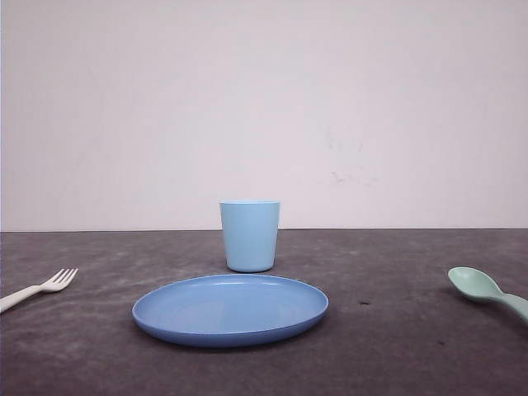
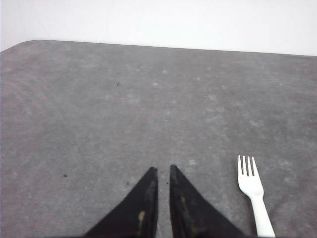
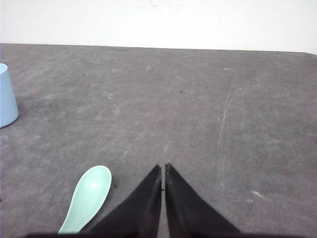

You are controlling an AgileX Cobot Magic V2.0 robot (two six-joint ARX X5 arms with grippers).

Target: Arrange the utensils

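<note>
No text, label, brand, number or sign can be read anywhere.

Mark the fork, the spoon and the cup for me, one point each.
fork (image 2: 251, 183), left wrist view, on the base of the head below the tines.
spoon (image 3: 93, 187), right wrist view, on the middle of the oval bowl.
cup (image 1: 250, 238), front view, on the middle of its side wall.

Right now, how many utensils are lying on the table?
2. The white fork lies at the table's far left, and the mint-green spoon at the far right, either side of the blue plate.
</note>
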